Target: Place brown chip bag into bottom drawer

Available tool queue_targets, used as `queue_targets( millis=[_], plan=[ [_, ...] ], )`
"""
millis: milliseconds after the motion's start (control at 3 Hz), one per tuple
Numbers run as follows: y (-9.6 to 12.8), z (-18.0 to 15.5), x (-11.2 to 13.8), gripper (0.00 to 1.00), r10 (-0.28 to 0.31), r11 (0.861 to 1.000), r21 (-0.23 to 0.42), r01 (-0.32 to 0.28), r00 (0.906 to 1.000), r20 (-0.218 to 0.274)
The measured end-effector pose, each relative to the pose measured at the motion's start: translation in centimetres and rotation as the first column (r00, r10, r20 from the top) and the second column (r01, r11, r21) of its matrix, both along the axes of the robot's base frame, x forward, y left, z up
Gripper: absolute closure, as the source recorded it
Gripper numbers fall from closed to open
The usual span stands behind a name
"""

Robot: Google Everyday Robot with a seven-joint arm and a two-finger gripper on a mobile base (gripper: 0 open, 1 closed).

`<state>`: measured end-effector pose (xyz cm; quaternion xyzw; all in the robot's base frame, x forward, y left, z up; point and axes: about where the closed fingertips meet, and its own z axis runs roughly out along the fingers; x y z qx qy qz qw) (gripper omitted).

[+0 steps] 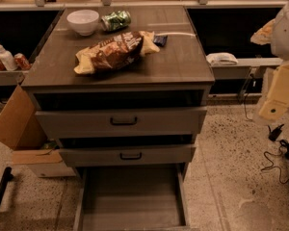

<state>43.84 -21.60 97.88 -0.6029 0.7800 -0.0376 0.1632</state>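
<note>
Hand [274, 109] angled down, right of cabinet [183, 57]

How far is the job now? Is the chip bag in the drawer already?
Done: the bottom drawer stands pulled out, floor bare. In hand: no grasp yet; the gripper hangs at the right edge, apart from the cabinet. Left: the brown chip bag lies on the cabinet top; grasping and placing remain.

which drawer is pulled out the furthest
The bottom drawer, its grey floor exposed; top drawer and middle drawer barely protrude. The gripper hangs at the right edge.
</note>
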Motion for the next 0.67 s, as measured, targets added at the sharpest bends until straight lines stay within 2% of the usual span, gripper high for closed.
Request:
queue_targets(
  millis=[333, 667],
  plan=[
    [0.0, 0.0, 0.0, 0.0, 0.0, 1.0, 0.0, 0.0, 1.0, 0.0],
    [1.4, 0.0, 1.5, 0.0, 0.035, 0.999, 0.027, -0.036, 0.999, 0.027]
  ],
)
